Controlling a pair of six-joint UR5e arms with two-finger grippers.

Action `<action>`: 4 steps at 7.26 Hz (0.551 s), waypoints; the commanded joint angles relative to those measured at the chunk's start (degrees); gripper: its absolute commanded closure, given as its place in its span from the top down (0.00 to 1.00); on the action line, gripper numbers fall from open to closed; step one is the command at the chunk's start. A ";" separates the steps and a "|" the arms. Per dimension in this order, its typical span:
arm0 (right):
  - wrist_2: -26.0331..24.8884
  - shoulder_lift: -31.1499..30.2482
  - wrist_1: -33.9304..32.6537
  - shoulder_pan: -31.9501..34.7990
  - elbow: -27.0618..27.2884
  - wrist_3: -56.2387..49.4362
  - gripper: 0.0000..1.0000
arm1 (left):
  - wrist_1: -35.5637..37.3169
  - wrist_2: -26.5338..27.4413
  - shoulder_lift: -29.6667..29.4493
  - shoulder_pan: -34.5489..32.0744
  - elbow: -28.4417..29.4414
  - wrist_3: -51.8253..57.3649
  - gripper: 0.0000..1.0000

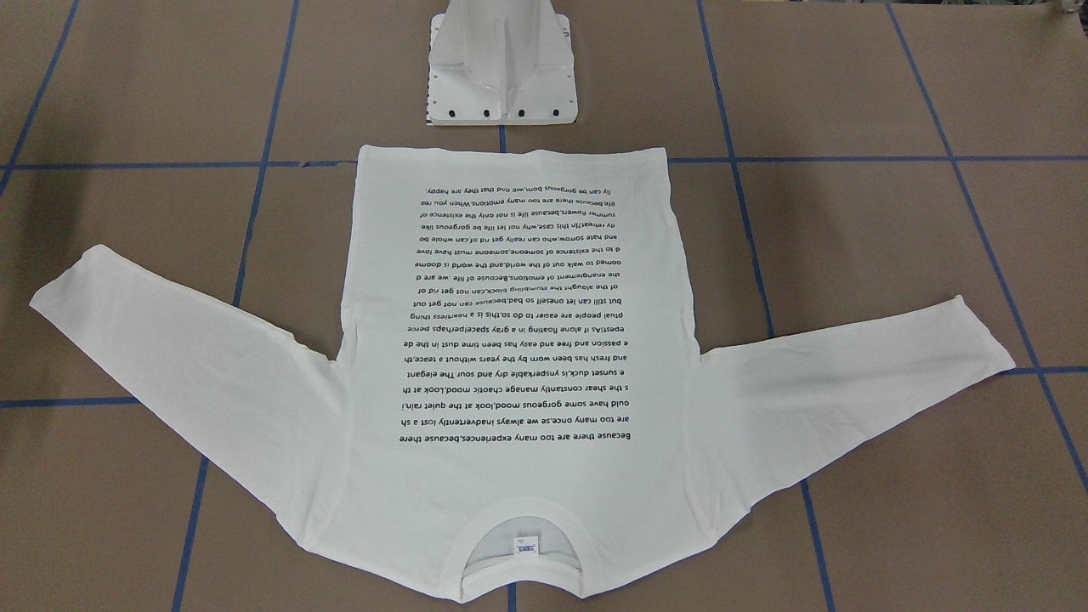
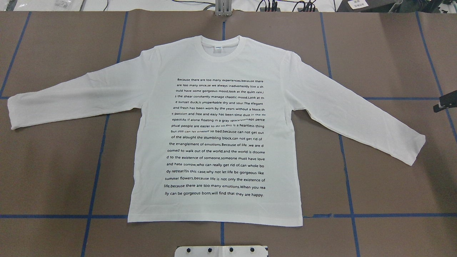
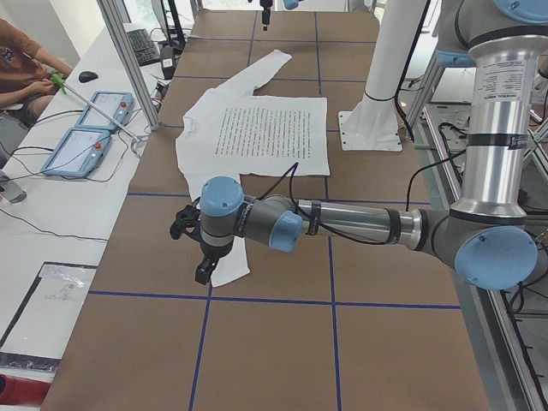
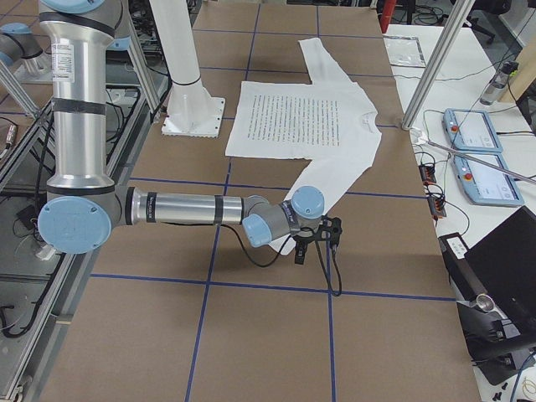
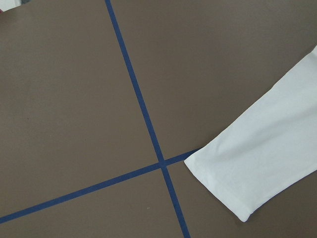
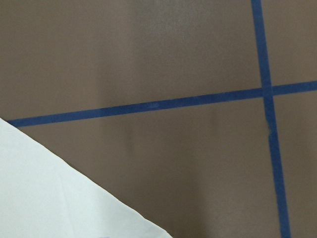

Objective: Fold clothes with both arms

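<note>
The white T-shirt (image 2: 217, 64) lies flat, text up, on my brown table (image 2: 53, 171), with its hem nearest my pedestal (image 2: 221, 251). My left pincer (image 3: 195, 250) hangs near the left cuff (image 5: 218, 183) and my right pincer (image 4: 322, 233) near the right cuff (image 2: 416, 150). Both are wide open. The collar (image 2: 223, 44) lies farthest.
</note>
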 commanded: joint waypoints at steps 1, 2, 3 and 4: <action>-0.59 -2.27 4.49 -3.90 -0.22 5.58 0.95 | -0.10 0.08 0.03 0.00 -0.31 0.00 1.00; -0.59 -2.19 4.92 -5.31 -0.13 8.11 0.94 | -0.45 0.08 0.03 0.00 -0.31 0.00 1.00; -0.68 -2.19 5.54 -6.97 -0.13 8.40 0.94 | -0.45 0.08 0.03 0.00 -0.22 0.09 1.00; -0.77 -2.28 5.54 -7.86 -1.00 8.40 0.93 | -0.45 0.08 0.03 0.00 -0.31 0.09 1.00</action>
